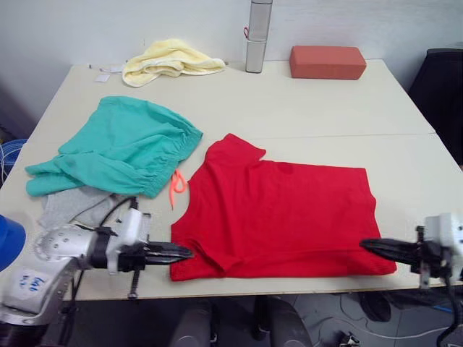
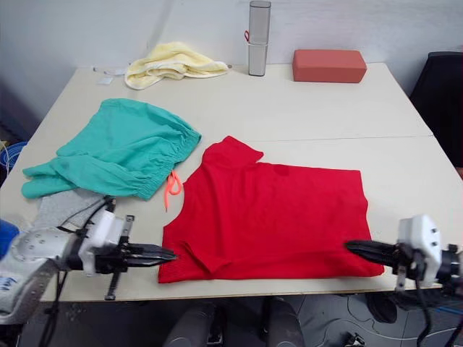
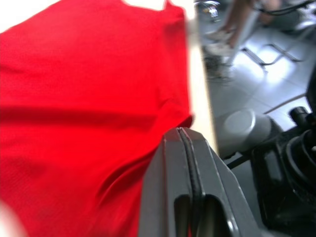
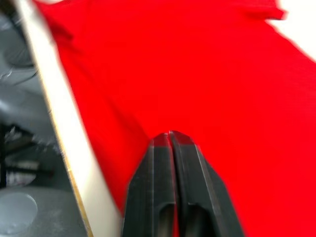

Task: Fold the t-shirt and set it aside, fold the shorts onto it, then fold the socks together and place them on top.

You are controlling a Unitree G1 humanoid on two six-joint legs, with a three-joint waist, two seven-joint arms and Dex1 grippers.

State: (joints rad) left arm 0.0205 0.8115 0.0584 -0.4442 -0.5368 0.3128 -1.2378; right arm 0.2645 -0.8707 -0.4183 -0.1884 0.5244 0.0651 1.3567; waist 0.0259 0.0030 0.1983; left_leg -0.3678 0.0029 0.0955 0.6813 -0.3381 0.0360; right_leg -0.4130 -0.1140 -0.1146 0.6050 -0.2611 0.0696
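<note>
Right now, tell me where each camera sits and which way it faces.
Left and right eye: on the head, looking forward and down over the table; both arms show.
Left wrist: along the left gripper, jaws shut, at the t-shirt.
Right wrist: along the right gripper, jaws shut, at the same shirt.
All views share the t-shirt.

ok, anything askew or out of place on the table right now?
Mostly the bright red cotton t-shirt: its near hem lies along the table edge. The teal-green fabric shorts are bunched, partly covering the light grey socks. Nothing spilled or damaged.
</note>
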